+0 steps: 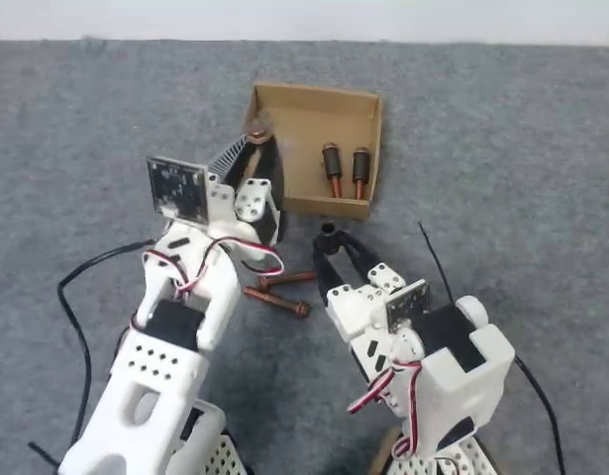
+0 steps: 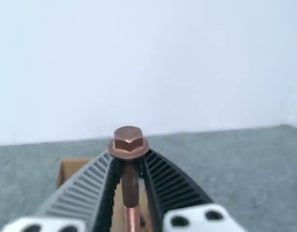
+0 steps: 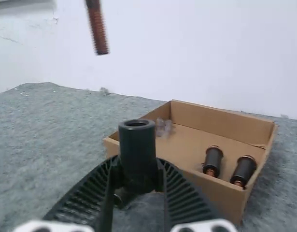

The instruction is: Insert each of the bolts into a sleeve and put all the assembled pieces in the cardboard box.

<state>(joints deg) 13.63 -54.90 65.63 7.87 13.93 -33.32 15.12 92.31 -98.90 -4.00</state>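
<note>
Left tool (image 2: 130,162) grips a bolt (image 2: 130,142), right tool (image 3: 137,169) a sleeve (image 3: 136,145); poorly aligned, the bolt could miss it.

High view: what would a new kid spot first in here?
Likely the left end effector holding a copper bolt over the left edge of the cardboard box, and the right end effector gripping a black sleeve upright just in front of the box. Then two finished pieces lying inside the box, and two loose bolts on the grey mat in front of it.
</note>
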